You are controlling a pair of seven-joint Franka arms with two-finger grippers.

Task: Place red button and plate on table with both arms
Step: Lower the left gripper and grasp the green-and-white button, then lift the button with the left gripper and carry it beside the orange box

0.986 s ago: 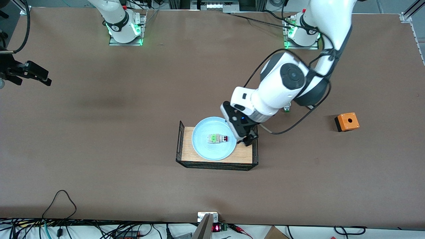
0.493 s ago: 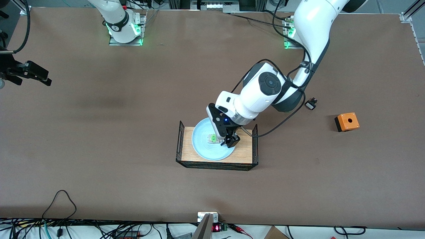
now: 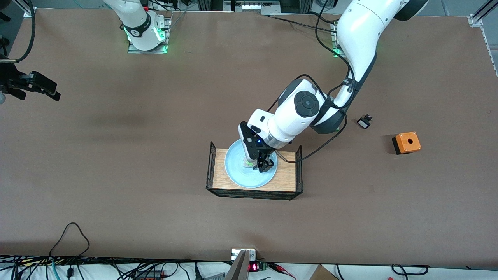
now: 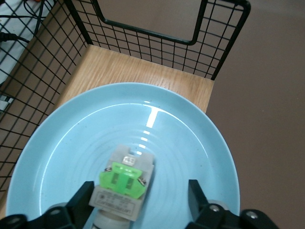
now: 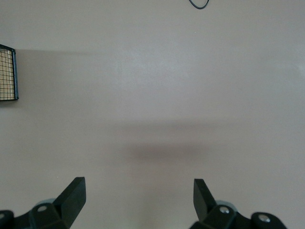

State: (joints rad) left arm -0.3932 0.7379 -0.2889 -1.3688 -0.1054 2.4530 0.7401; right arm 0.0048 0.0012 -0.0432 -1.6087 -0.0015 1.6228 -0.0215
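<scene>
While the left arm reaches down from the upper right of the front view, its left gripper [image 3: 260, 165] hangs low over the plate [image 3: 238, 171], a round, smooth, pale-blue dish with a raised rim. The plate sits in a small tray [image 3: 223, 182] with a wood-grain floor and black wire mesh ends, at lower centre of the frame on the matte brown table [image 3: 116, 163]. The red button [image 3: 247, 163] lies on the plate, mostly hidden under the gripper, so only a sliver of its pale body shows. An orange box [image 3: 406, 142] with a round hole stands at the right of the frame, and a small black-and-white part [image 3: 364, 122] lies between it and the arm. The right gripper [image 3: 46, 91] waits at the left edge, over bare table.

From the left wrist view, the glossy plate [image 4: 190, 138] fills the frame, faint concentric rings in its floor, with the wooden tray [image 4: 143, 74] and its wire mesh at the top. The red button [image 4: 123, 186] lies flat near bottom centre, its blocky white and light-green end toward the top of the frame and its long axis running down out of view; the cap is not visible. The left gripper [image 4: 140, 202] straddles it with black fingers [image 4: 196, 195] spread wide, not touching.

Turning to the right wrist view, the right gripper [image 5: 138, 195] hangs with fingers [image 5: 75, 191] spread wide over plain table [image 5: 157, 86], with a corner of wire mesh [image 5: 8, 74] at the left edge.
</scene>
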